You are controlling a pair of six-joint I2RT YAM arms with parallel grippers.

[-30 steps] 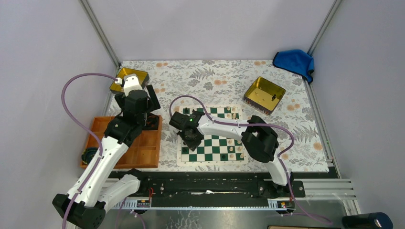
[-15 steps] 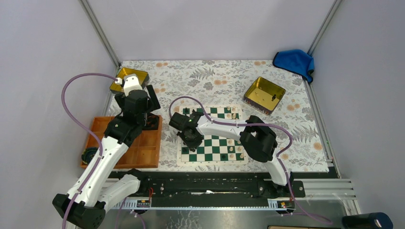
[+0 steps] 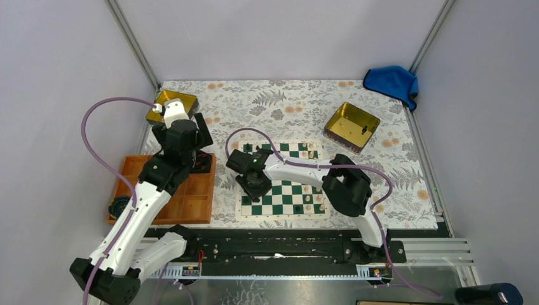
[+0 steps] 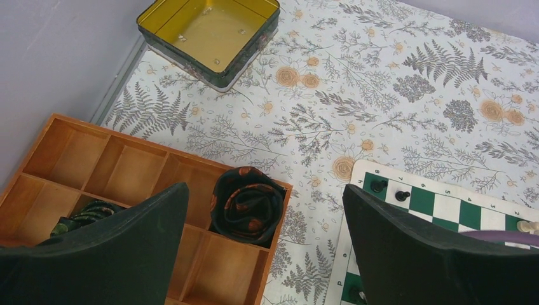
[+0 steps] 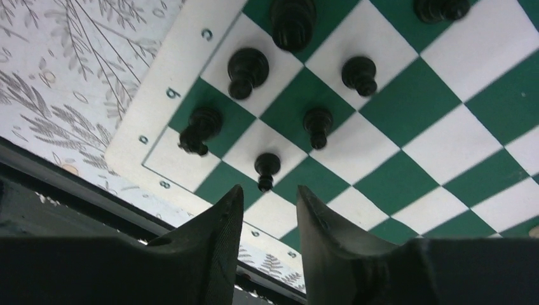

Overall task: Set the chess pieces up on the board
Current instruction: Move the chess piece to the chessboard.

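Right gripper (image 5: 270,192) has just let go: fingers apart, nothing between. Pawn (image 5: 267,166) stands free at the board's (image 5: 185,67) left side among other black pieces. This placement looks done. Left gripper (image 4: 265,188) spread wide, empty.

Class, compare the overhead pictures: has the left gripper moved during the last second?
No. The left gripper hangs in the same spot over the far corner of the orange tray throughout.

I see black pieces (image 5: 317,124) crowding the board's (image 3: 287,190) left edge, close ahead of my right gripper (image 5: 269,192). Its middle lies bare.
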